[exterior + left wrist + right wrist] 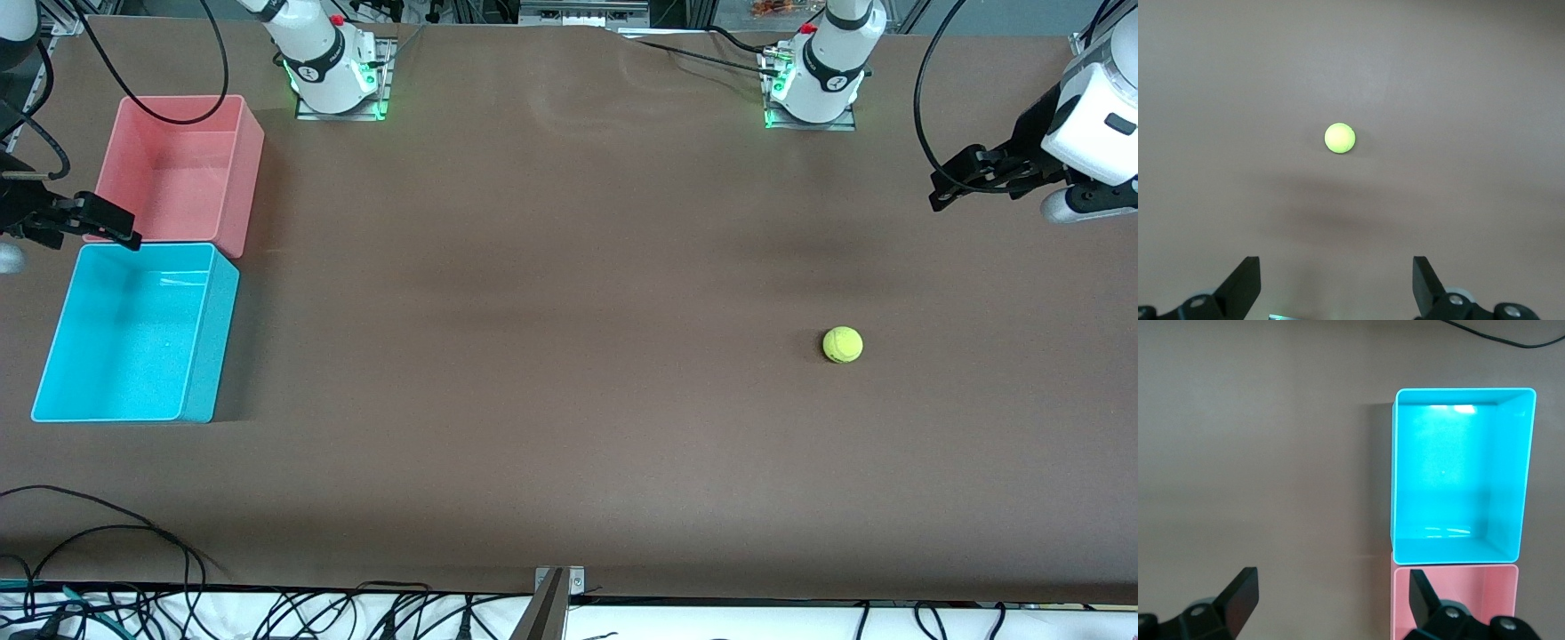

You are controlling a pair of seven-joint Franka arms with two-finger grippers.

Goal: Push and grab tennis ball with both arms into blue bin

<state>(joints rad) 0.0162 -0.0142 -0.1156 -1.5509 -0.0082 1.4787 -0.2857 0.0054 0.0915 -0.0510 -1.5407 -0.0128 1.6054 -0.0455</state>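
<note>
- Table [551,427] — brown surface filling the front view; cables along the lower edge, nearest the camera.
- Blue bin [212,338] — lower left of the frame, toward the right arm's end of the table; looks empty. Also seen from above in the right wrist view [1393,473].
- Tennis ball [842,345] — right of centre in the front view, on bare table toward the left arm's end, well apart from the bin; nothing touches it. In the left wrist view [1339,138] it sits upper centre, ahead of the claw.
- Pink bin [244,178] — upper left, just beside the blue bin's farther wall, w/ rims about touching; also looks empty.
- Right gripper [107,222] — left edge of the frame, over the joint between the two bins; fingers spread wide, holding nothing.
- Left gripper [956,182] — upper right, in the air over bare table, clear of the ball; fingers spread wide, nothing between them.
- Arm bases — along the top edge, green lights lit.
- Step in hand, by judgement: approach only; push not yet begun. Next move prob. calls for the left gripper to drop low at the ball's outer side & nudge it toward the bin end — a centred contact, else the ball may roll off-line.
</note>
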